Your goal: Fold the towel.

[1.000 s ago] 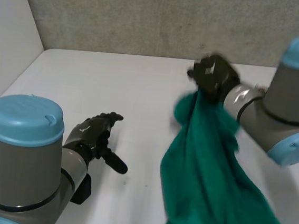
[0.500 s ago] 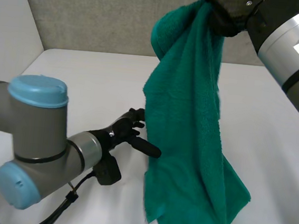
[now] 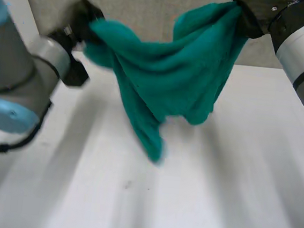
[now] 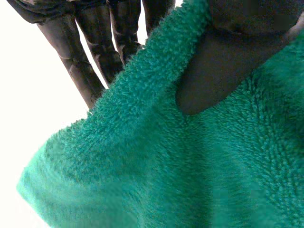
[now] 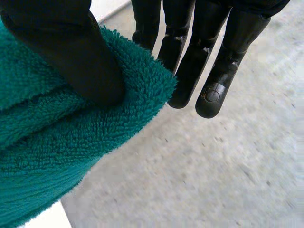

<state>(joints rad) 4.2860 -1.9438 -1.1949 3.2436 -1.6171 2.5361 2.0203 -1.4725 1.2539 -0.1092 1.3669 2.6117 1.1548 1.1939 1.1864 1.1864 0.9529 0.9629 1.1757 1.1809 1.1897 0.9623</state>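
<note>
Fingers, left hand: straight and side by side behind the cloth, thumb pressed on its front, so an upper edge of the towel is pinched between them.

Fingers, right hand: straight and close together, thumb bearing down on a folded, bunched edge of the towel and clamping it against them.

Towel, green terry: held in the air above the white table, stretched between the two hands. Its long axis runs across the head view from the left hand to the right hand, the right end a little higher. The middle sags in loose folds. One drooping end points down at the table, under the span and nearer the left hand; whether its tip touches the surface cannot be told.

Backdrop: grey wall behind the table.
</note>
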